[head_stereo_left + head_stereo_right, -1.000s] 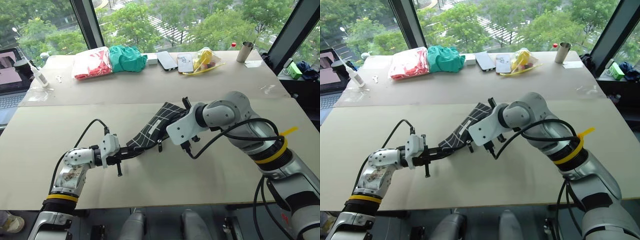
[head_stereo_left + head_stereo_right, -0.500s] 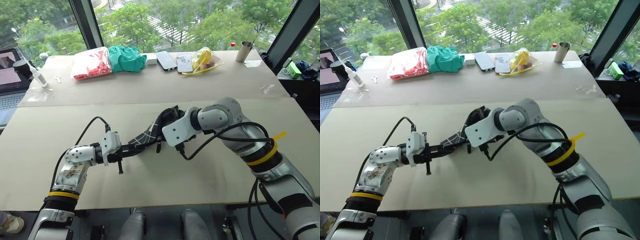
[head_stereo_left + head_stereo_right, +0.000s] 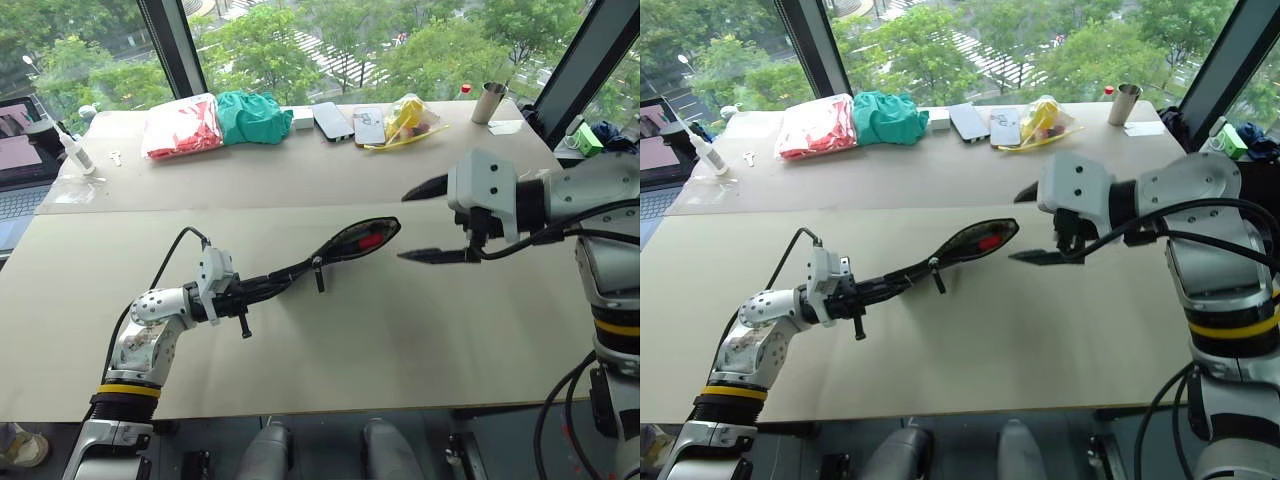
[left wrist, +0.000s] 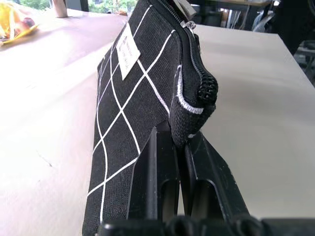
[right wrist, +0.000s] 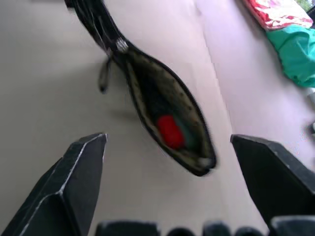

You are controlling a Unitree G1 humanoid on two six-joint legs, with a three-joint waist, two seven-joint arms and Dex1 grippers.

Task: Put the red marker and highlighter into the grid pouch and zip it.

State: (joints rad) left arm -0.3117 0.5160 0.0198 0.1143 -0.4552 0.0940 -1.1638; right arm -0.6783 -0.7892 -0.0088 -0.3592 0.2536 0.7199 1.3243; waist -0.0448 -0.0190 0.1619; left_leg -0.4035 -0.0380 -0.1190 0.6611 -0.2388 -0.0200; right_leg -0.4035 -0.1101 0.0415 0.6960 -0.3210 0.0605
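Observation:
The grid pouch (image 3: 300,272) is held off the table by its closed end, edge-on, with its mouth (image 5: 170,125) gaping toward my right side. The red marker's red end (image 3: 370,240) shows inside that mouth, also clear in the right wrist view (image 5: 170,132). The highlighter is hidden. My left gripper (image 4: 181,147) is shut on the pouch's corner beside the zipper end (image 4: 206,91). My right gripper (image 3: 421,222) hangs open just right of the mouth, apart from it, with nothing between its fingers (image 5: 74,182). The zipper-pull strap (image 3: 318,276) dangles midway along the pouch.
On the far table lie a red bag (image 3: 182,128), a green cloth (image 3: 252,115), two phones (image 3: 345,122), a yellow bag (image 3: 412,118) and a metal cup (image 3: 489,102). A laptop (image 3: 15,165) and a bottle (image 3: 75,150) are at the far left.
My right gripper has pulled out of the pouch's end, moved right and up, rolled and opened. The pouch now stretches out straight from my left gripper with its mouth open.

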